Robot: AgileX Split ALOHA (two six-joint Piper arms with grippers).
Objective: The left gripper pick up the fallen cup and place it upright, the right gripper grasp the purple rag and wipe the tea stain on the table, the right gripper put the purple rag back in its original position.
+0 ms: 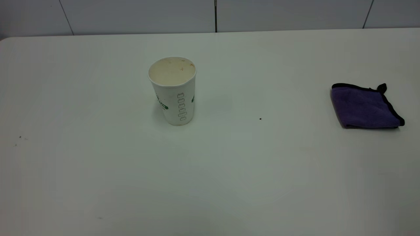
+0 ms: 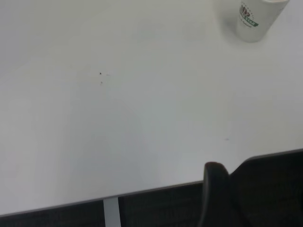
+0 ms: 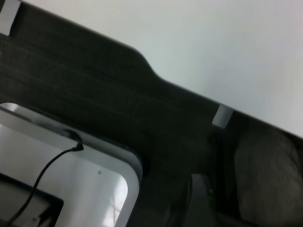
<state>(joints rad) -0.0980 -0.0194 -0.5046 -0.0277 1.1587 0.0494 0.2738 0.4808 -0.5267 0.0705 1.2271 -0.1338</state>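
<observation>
A white paper cup (image 1: 173, 90) with green print stands upright on the white table (image 1: 229, 164), left of centre. It also shows in the left wrist view (image 2: 255, 18), far from my left gripper (image 2: 221, 194), which hangs back over the table's near edge. The purple rag (image 1: 366, 106) with black trim lies folded at the table's right side. My right gripper (image 3: 203, 203) is off the table, beyond its edge, away from the rag. Neither gripper shows in the exterior view. I see no tea stain on the table.
A tiny dark speck (image 1: 260, 118) lies between cup and rag, and faint specks (image 1: 20, 137) at the far left. The right wrist view shows the table's dark edge (image 3: 142, 104) and a grey device with a cable (image 3: 71, 156) below it.
</observation>
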